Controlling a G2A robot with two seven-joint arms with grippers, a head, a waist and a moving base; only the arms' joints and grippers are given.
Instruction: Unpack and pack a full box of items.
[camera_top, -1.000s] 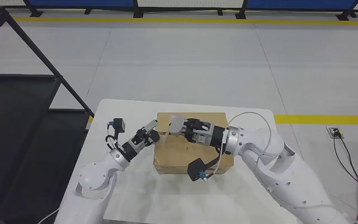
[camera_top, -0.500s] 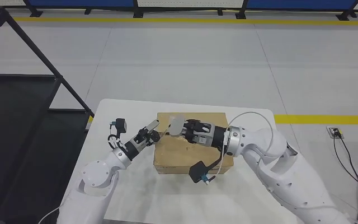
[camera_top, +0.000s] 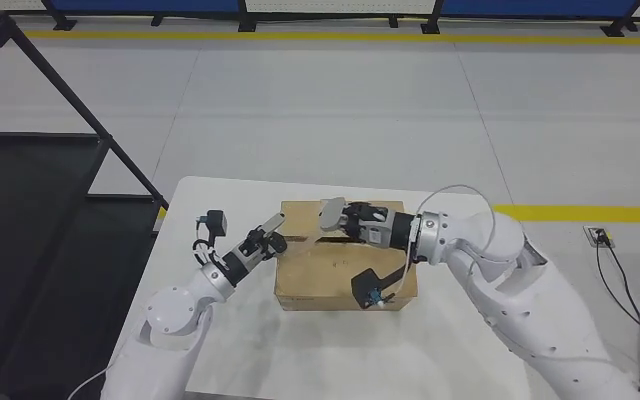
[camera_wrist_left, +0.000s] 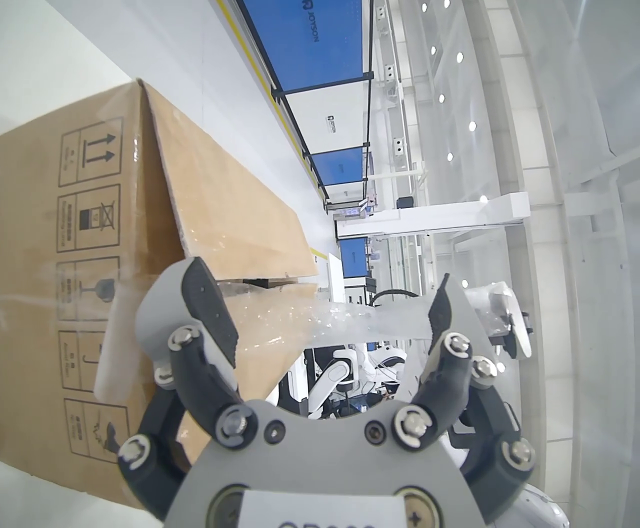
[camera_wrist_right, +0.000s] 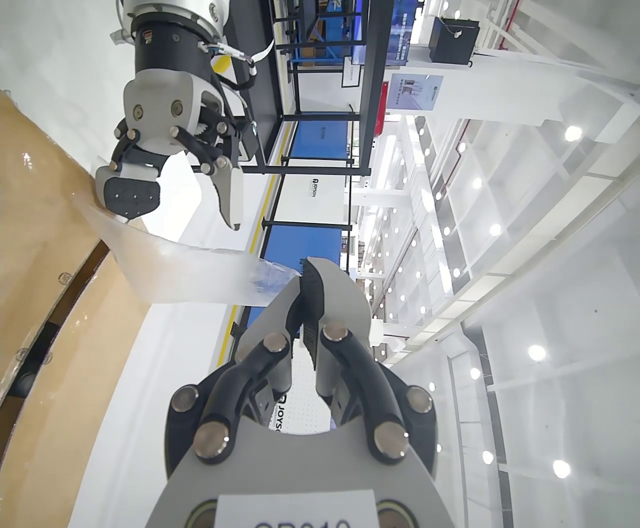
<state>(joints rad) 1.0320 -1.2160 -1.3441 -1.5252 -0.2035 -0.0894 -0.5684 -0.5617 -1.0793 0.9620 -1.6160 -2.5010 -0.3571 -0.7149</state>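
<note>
Standing near the middle of the white desk (camera_top: 450, 345), the brown cardboard box (camera_top: 330, 275) had its top flaps folded down, with a dark gap showing along one flap edge in the right wrist view. Printed handling symbols ran down the side that faced the left arm. A strip of clear tape (camera_wrist_right: 185, 275) was lifted off the box top: one end remained stuck at the box's upper edge, and the free length stretched through the air above the lid. The right gripper (camera_wrist_right: 306, 282), held over the far part of the box top, had its fingers pressed together on the free end of the tape. The left gripper (camera_wrist_left: 322, 287) was placed at the box's upper corner on the left arm's side, its fingers spread wide and clamping nothing; the tape passed between them, and one dark pad (camera_wrist_right: 131, 196) lay against the strip close to where it left the cardboard. Beyond the desk, a yellow line (camera_top: 565, 212) crossed the pale floor.
</note>
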